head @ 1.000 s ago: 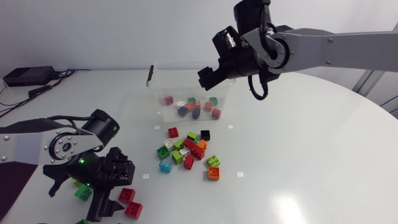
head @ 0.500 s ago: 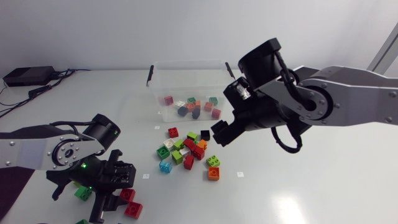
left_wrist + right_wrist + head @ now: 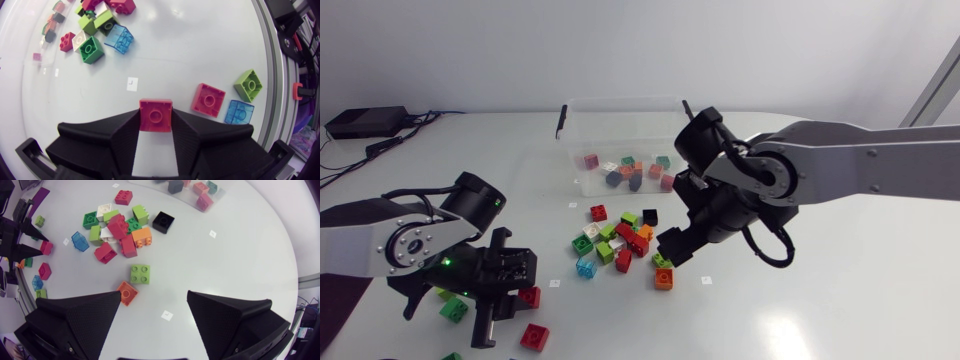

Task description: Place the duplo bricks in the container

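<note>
The black left pincer (image 3: 155, 120) has a red brick (image 3: 155, 111) between its fingers; beside it lie a second red brick (image 3: 208, 99), a light green brick (image 3: 248, 85) and a clear blue brick (image 3: 239, 112). The desk (image 3: 200, 45) is white. Ahead of the black right pincer (image 3: 154, 294) lies an orange brick (image 3: 127, 293).

Left arm (image 3: 355, 238) and right arm (image 3: 880, 165) are being shown silver-grey with black joints, a green light (image 3: 448, 262) being lit lower left.
</note>
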`<control>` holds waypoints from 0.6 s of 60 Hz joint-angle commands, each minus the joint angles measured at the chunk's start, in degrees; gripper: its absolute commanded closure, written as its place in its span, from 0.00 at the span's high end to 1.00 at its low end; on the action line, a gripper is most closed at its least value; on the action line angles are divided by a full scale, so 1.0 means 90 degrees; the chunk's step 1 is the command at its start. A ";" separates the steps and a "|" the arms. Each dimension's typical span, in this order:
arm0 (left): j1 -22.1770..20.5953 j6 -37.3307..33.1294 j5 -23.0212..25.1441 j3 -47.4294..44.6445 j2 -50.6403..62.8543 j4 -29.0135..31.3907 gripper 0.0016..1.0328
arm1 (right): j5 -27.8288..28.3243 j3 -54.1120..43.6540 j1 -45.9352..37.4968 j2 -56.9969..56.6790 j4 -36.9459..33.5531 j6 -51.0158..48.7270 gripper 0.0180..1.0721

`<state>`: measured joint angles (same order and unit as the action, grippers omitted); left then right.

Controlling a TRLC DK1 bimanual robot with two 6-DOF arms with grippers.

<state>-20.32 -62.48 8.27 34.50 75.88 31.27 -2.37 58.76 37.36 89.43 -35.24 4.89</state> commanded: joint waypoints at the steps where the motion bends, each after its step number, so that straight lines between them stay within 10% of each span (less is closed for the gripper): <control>1: 0.0060 0.0253 0.0009 0.0073 -0.0179 -0.0037 0.17 | -0.0010 0.0258 0.0126 0.0230 -0.0166 0.0541 0.90; 36: 0.0060 0.0672 0.0038 0.0288 -0.0579 -0.0144 0.17 | -0.0235 0.2065 0.0526 0.2232 -0.1943 0.3774 0.86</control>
<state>-20.27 -57.98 8.47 35.73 71.57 29.89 -3.95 75.96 40.16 106.52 -51.18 33.93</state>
